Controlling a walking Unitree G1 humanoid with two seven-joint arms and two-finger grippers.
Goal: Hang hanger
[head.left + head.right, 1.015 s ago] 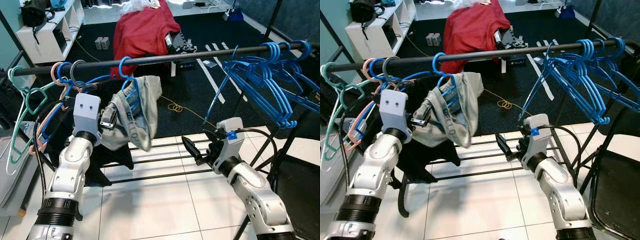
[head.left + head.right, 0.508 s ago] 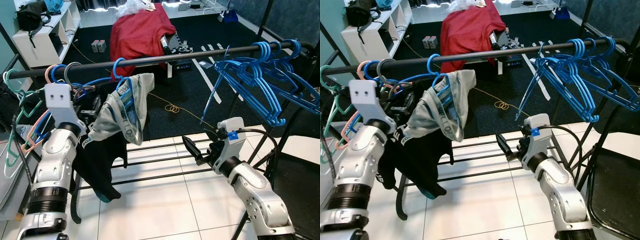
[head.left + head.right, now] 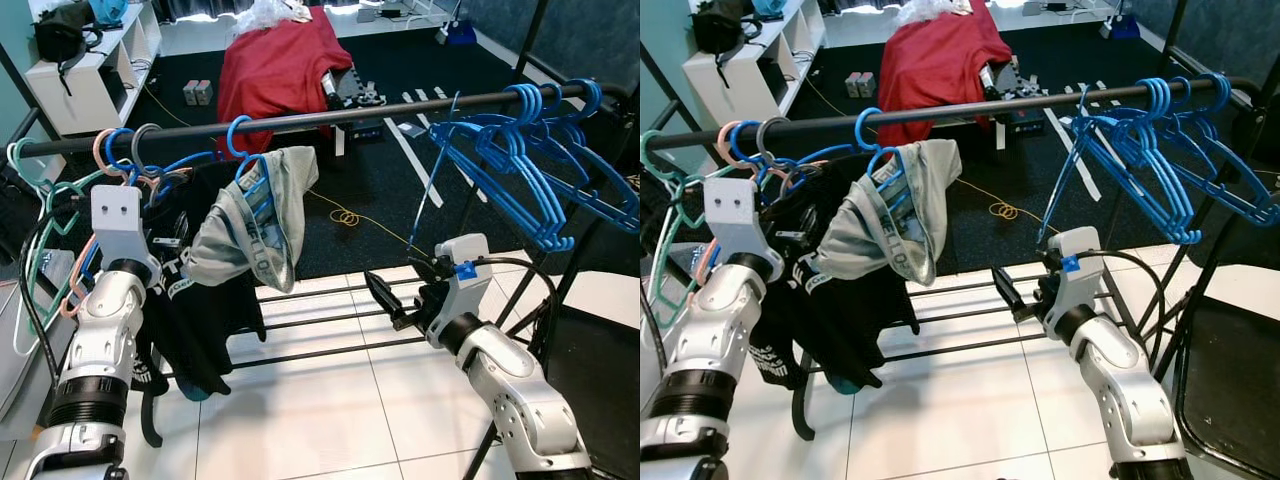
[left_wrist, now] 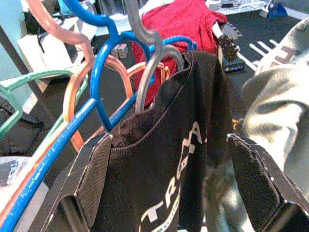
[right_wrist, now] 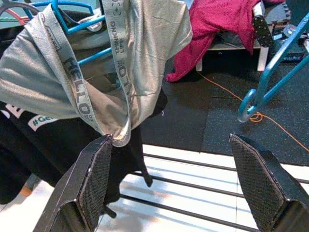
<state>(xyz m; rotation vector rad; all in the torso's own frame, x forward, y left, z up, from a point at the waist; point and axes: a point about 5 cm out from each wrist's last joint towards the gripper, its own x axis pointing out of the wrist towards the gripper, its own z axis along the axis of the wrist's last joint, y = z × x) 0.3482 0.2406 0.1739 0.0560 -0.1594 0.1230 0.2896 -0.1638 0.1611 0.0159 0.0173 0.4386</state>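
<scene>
The right gripper [image 3: 400, 300] is nearest, low in front of the rack, above the white floor [image 3: 320, 420]. Its jaws are wide open and hold nothing. The left gripper [image 4: 178, 193] is higher up, close to the black shirt [image 3: 200, 310]. Its jaws are open too, one on each side of the shirt, not pinching it.

The black shirt sits on a grey hanger [image 4: 145, 72] that is already hooked over the rail [image 3: 330, 117], near the rail's left end. Just beside it a blue hanger [image 3: 245, 150] holds a grey cloth [image 3: 255, 225].

The hanger looks light, thin and stiff. The shirt is soft and floppy and could slide off. The neck under the hook looks like the best place to hold.

Farther back, a red cloth [image 3: 280, 60] is draped over a table.
</scene>
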